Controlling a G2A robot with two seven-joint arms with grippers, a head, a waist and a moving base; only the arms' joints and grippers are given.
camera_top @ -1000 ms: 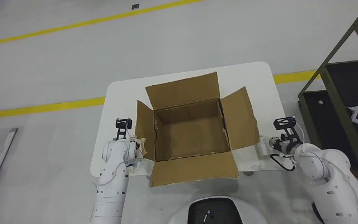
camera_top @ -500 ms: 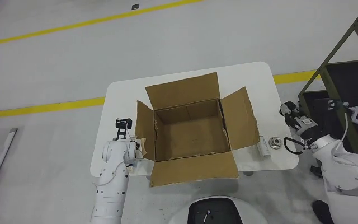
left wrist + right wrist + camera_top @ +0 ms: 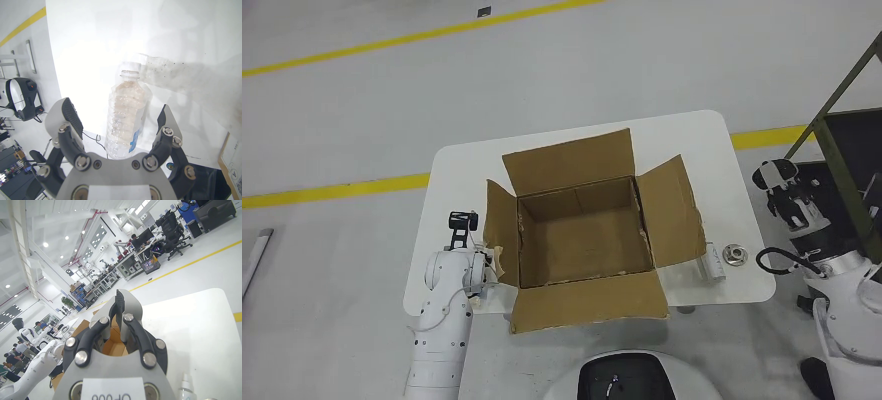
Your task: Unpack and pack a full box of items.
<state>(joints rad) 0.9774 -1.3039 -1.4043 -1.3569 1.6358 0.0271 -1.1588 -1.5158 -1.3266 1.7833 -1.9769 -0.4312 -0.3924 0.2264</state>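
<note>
Two grippers logged. The left gripper (image 3: 116, 108) is spread wide, one pad on each side of a clear plastic bottle (image 3: 125, 117), and neither pad touches it. The bottle's base is near the palm and its open neck points away over the white table (image 3: 692, 140). It lies on the table. In the top view this is at the table's left side, just beside the left flap of the cardboard box (image 3: 572, 198), which stands open with nothing inside.

The right gripper (image 3: 119, 302) has its fingers pressed together on nothing and is held off the table's right edge. A small round metal-looking part (image 3: 732, 253) and a small white item (image 3: 708, 262) lie near the box's right flap.

Handling, our judgement:
- The bottle looks empty or nearly so, hence light.
- Its walls are thin and ribbed, so they will buckle under a hard squeeze.
- The smooth plastic may slip.
- Best hold is the ribbed mid-body above the blue label, with moderate closing force.
- We see no cap, so we would keep the neck up if any liquid remains.
</note>
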